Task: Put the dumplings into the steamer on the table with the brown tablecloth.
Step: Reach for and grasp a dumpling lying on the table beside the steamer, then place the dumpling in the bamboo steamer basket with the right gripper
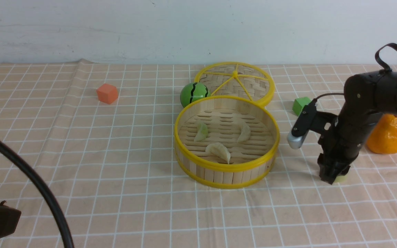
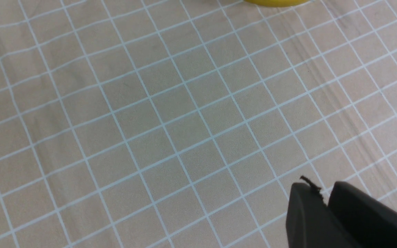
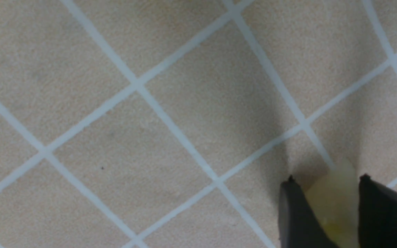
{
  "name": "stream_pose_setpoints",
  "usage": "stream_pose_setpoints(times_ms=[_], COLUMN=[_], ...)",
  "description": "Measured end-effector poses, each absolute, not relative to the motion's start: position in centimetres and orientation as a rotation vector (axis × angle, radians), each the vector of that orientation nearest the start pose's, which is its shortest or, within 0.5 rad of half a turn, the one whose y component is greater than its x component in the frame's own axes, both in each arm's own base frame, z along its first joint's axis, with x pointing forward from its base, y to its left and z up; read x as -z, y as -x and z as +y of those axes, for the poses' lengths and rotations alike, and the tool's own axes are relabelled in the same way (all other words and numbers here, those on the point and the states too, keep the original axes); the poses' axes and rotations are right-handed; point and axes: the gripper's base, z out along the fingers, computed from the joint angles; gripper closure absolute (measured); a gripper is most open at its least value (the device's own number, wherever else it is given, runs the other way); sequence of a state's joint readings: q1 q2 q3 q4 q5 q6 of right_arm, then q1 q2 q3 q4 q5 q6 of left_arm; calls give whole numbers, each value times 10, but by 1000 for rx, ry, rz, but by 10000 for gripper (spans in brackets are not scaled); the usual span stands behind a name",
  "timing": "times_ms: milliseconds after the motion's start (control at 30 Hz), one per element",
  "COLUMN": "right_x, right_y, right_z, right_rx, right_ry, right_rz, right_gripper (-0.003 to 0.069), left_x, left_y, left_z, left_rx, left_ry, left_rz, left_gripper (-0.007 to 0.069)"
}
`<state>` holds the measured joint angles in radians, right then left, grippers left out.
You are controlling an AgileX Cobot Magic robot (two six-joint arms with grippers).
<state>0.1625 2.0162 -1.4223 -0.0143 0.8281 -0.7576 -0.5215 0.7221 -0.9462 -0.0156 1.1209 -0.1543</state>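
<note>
The round bamboo steamer [image 1: 226,167] stands mid-table on the brown tablecloth [image 1: 115,172]. Three pale dumplings lie on its slatted floor: one at the left [image 1: 201,132], one at the right [image 1: 244,133], one at the front [image 1: 220,151]. Right of the steamer, my right gripper [image 1: 334,177] points straight down at the cloth. Its two black fingers press on either side of a fourth dumpling [image 3: 333,196], which peeks out beside the tips [image 1: 341,178]. My left gripper [image 2: 324,196] hovers over bare cloth with its fingers together and nothing between them. The steamer's yellow rim [image 2: 274,2] is far from it.
The flat woven lid [image 1: 236,81] lies behind the steamer, with a green striped ball [image 1: 194,93] at its left. An orange cube [image 1: 107,93] sits far left, a green cube [image 1: 301,105] and an orange-yellow pear [image 1: 388,136] by the right arm. A black cable [image 1: 40,186] arcs at front left.
</note>
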Motion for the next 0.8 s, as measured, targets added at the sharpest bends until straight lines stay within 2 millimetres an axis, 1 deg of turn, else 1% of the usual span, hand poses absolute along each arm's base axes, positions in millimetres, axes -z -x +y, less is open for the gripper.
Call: stream_pose_setpoints(times_ms=[33,67,167,267,367,467,500,533,567,600,633,667,700,733,767,800], right_x=[-170,-171,-175,-182,-202,-233,-233,-244,-261,-265,-280,-288,-295,-296,-302,-306], right_y=[-402,-401,-402,-404,-411,-418,-418,-419,-420,-420,-420,-419,-418,-417,-414,-412], right_z=[65,65,65,65,69,75,75,78,84,85,94,103,115,117,135,148], right_rx=[115,112,102,88,49,-26,-32,-54,-100,-105,-134,-151,-173,-175,-198,-215], right_ry=[1309,1308,1282,1234,1122,1023,1020,992,951,944,923,912,907,908,911,909], right_rz=[2614,2616,2637,2683,2709,2685,2685,2674,2653,2649,2625,2607,2586,2583,2553,2527], right_gripper=[501,521,525,568,569,569,569,569,569,569,569,569,569,569,569,569], left_x=[-370,-370,-370,-370,-371,-371,-371,-371,-371,-371,-371,-371,-371,-371,-371,-371], left_y=[-93,-93,-93,-93,-93,-93,-94,-94,-94,-94,-94,-94,-94,-94,-94,-94], left_z=[-55,-55,-55,-55,-55,-56,-56,-56,-56,-56,-56,-56,-56,-56,-56,-56], left_rx=[339,339,339,341,342,345,346,346,346,346,346,346,346,346,347,347], left_ry=[-438,-438,-438,-438,-438,-437,-436,-436,-436,-436,-436,-436,-436,-436,-436,-436], left_rz=[2367,2367,2367,2367,2366,2361,2360,2359,2359,2359,2358,2358,2358,2358,2357,2357], left_gripper=[533,533,533,533,533,533,533,533,533,533,533,533,533,533,532,532])
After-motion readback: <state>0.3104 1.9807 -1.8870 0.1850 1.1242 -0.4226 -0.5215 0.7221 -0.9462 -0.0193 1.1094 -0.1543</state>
